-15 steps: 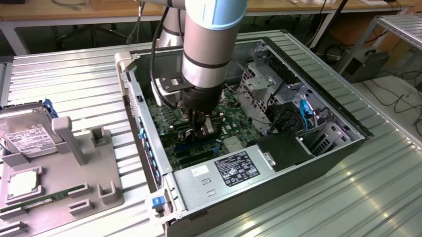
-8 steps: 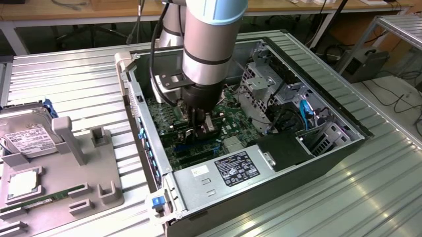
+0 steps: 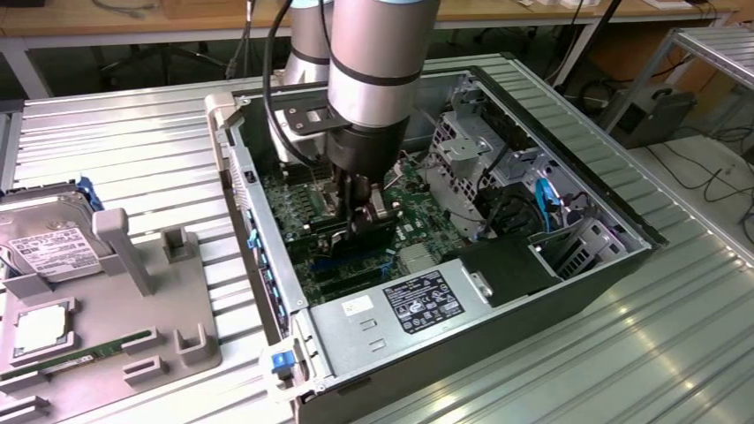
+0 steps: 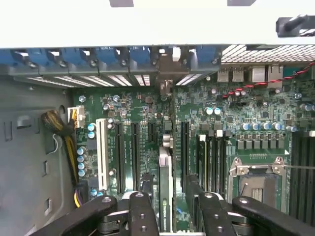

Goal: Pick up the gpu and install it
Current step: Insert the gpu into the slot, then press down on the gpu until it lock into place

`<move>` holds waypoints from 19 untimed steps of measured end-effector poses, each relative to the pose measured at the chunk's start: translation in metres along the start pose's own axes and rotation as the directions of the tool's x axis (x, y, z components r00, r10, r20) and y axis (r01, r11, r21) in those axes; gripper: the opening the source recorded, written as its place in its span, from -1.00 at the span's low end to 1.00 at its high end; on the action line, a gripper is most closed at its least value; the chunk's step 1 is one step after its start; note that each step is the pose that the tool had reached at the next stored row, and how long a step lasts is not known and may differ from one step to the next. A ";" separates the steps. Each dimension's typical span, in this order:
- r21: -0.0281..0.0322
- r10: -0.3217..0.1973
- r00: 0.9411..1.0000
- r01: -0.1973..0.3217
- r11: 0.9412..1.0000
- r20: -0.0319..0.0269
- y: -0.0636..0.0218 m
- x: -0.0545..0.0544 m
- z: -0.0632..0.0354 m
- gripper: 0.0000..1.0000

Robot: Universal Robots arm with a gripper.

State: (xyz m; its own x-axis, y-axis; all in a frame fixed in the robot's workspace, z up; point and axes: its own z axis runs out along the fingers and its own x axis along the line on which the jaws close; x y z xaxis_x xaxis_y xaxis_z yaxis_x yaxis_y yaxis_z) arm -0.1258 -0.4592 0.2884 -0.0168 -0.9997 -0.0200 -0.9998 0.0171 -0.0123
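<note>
The pincer (image 4: 167, 206) stands spread inside the open computer case (image 3: 589, 265), its fingers (image 4: 142, 211) either side of the gpu (image 4: 166, 182), which sits edge-on upright in a motherboard (image 4: 246, 113) slot (bracket end toward the case's rear wall). Drive cages crowd one side; the case lies on a ribbed metal desk (image 3: 659, 353).

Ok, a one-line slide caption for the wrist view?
Fingers open either side of the gpu, standing edge-on in a motherboard slot.
</note>
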 end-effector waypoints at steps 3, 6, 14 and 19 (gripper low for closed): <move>0.000 0.000 1.000 0.000 1.000 0.000 0.0000 0.000 0.0000 -0.49; 0.000 0.000 1.000 0.000 1.000 0.000 0.0006 0.000 -0.0001 -0.61; 0.000 0.000 1.000 0.000 1.000 0.000 0.0007 0.000 -0.0001 -0.79; 0.000 0.000 1.000 0.000 1.000 0.000 0.0007 0.000 -0.0001 -0.79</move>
State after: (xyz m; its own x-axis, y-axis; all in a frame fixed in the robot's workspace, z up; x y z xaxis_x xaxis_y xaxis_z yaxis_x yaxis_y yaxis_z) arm -0.1264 -0.4589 0.2885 -0.0170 -0.9997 -0.0199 -0.9998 0.0173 -0.0122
